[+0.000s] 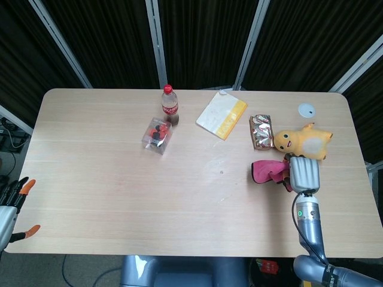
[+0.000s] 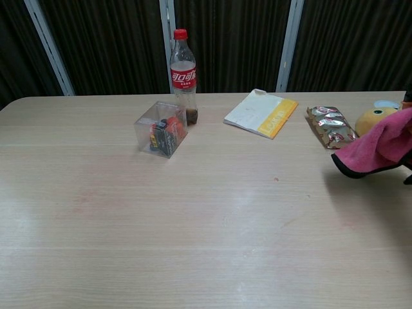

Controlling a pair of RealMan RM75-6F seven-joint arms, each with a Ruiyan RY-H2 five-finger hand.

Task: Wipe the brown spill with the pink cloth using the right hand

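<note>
The pink cloth (image 1: 267, 171) hangs bunched in my right hand (image 1: 303, 173), lifted off the table (image 1: 108, 179) near its right side, just in front of the yellow plush toy. In the chest view the cloth (image 2: 378, 148) droops at the right edge and hides most of the hand. A small brown spot (image 1: 221, 173) lies on the table left of the cloth, and it also shows as the brown spot (image 2: 276, 179) in the chest view. My left hand (image 1: 13, 206) sits off the table's near left corner, fingers apart, holding nothing.
A cola bottle (image 1: 169, 104) and a clear box (image 1: 157, 136) stand at the back middle. A white-and-yellow booklet (image 1: 221, 115), a foil snack pack (image 1: 261, 131), a yellow plush toy (image 1: 303, 142) and a white disc (image 1: 306, 109) lie at the back right.
</note>
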